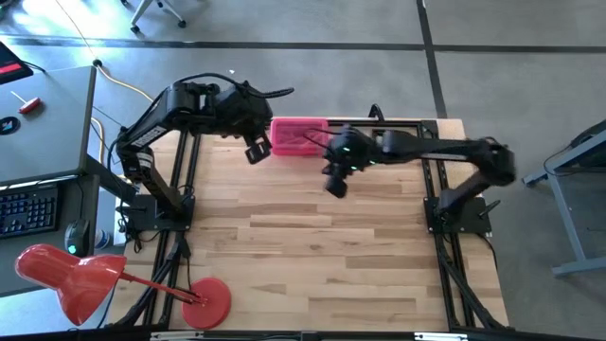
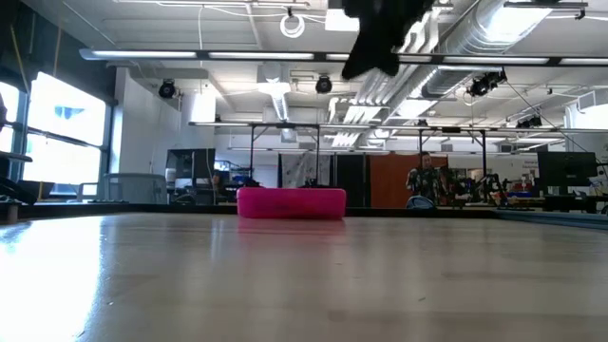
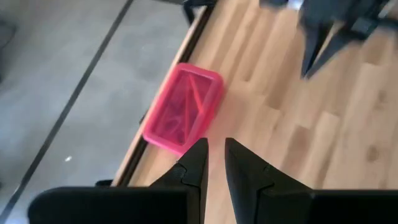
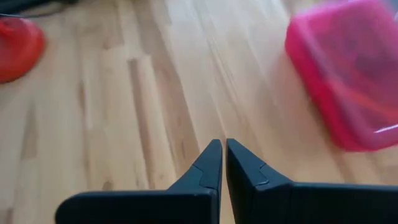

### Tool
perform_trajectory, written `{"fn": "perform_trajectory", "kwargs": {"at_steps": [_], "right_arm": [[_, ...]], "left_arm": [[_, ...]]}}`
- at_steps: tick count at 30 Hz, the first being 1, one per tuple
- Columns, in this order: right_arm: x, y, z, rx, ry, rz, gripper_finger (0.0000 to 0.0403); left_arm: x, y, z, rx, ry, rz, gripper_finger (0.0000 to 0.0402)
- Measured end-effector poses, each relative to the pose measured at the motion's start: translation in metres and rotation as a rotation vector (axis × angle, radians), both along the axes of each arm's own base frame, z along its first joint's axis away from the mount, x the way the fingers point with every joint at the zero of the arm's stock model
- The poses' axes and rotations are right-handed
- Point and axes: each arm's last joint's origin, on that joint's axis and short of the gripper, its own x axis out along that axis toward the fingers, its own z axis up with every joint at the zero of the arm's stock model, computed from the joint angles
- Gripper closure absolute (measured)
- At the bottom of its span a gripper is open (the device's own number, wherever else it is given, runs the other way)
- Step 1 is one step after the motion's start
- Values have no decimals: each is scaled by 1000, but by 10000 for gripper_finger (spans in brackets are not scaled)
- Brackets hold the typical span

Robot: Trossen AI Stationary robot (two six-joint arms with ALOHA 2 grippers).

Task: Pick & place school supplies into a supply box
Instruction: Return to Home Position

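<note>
Right gripper (image 4: 219,163): fingers pressed together with only a hairline slit between them and nothing held. It hangs above the table (image 1: 331,256), just off the near right corner of the supply box (image 1: 295,135).

Left gripper (image 3: 214,163): fingers a narrow gap apart, holding nothing. It is raised beside the box's left end (image 1: 254,150).

Supply box: bright pink and translucent, with its lid down. It lies flat at the middle of the table's far edge, its long side running along that edge, and the right arm crosses above its right part. In the left wrist view, slim pink and orange sticks show faintly through the lid (image 3: 183,109). None of the school supplies lie loose on the wood.

Surface: pale wooden planks, bare from the box to the near edge. The exception is the near left corner, where the red desk lamp (image 1: 208,301) stands on its round base with its shade (image 1: 66,279) hanging out past the table's left side.

Edges: the far edge drops to grey floor marked with dark seams. The arm mounts sit at the left and right edges, and a grey desk (image 1: 43,114) with a keyboard (image 1: 24,208) adjoins the left side.

Room: in the low view, a long hall with strip lights and ceiling ducts, windows on the left, and racks and equipment behind the box (image 2: 291,202).
</note>
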Motion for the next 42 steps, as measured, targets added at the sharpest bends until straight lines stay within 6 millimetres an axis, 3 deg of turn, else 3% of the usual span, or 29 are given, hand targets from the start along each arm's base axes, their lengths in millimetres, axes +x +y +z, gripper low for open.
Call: {"fn": "perform_trajectory", "kwargs": {"at_steps": [6,10,14,19,24,27,34,42], "right_arm": [[-68,44,61,-167,-98,80,403],[-111,62,75,-243,-201,198,403],[-142,72,50,-223,-360,359,403],[-172,74,0,-208,-562,393,403],[-193,73,-49,-196,-701,374,403],[-200,74,-72,-145,-769,397,403],[-210,77,-108,-98,-898,492,403],[-214,77,-131,-106,-921,491,403]], "left_arm": [[-44,-7,24,15,-101,-31,318],[-83,-15,26,23,-110,-104,318],[-110,-21,-1,-46,-121,-103,318],[-130,-25,-58,-46,-339,-113,318],[-126,-28,-117,-12,-605,-296,318],[-117,-29,-155,-8,-681,-377,318],[-103,-29,-244,-25,-720,-438,318],[-118,-31,-311,22,-964,-424,318]]}}
